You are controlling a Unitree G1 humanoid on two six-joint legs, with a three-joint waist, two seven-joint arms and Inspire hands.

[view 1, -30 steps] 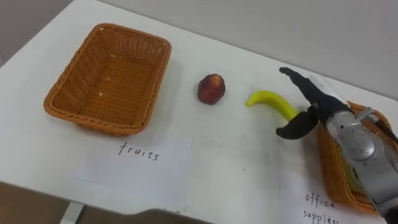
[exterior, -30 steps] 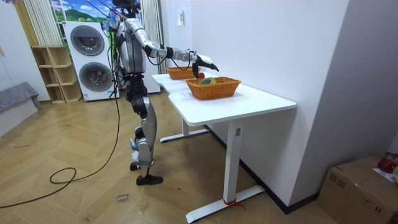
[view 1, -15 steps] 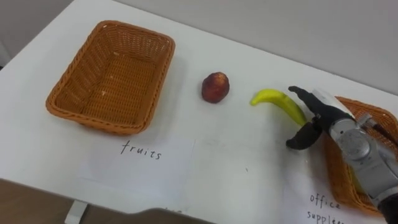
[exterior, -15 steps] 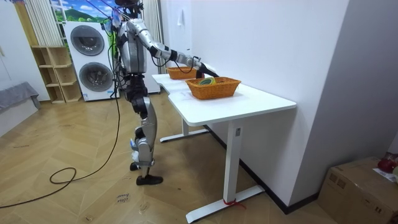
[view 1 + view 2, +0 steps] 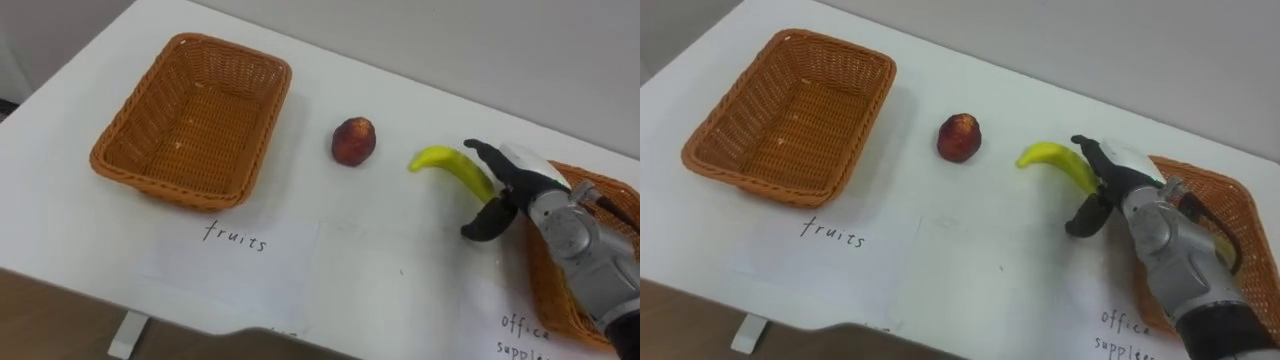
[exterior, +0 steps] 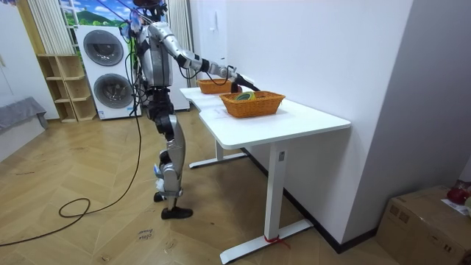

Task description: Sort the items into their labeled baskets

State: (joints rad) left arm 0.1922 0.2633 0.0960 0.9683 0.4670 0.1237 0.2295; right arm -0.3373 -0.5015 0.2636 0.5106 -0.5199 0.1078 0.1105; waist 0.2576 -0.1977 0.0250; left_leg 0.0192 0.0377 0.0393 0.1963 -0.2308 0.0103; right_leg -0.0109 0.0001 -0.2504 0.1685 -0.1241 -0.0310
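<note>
Your right hand straddles the banana, thumb and fingers spread, holding nothing yet, poised to grasp it for the basket.

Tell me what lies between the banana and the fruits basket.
The red fruit lies on the table, roughly on the straight line from the banana, at the right hand, to the fruits basket. Lifting the banana over it should probably clear it.
</note>
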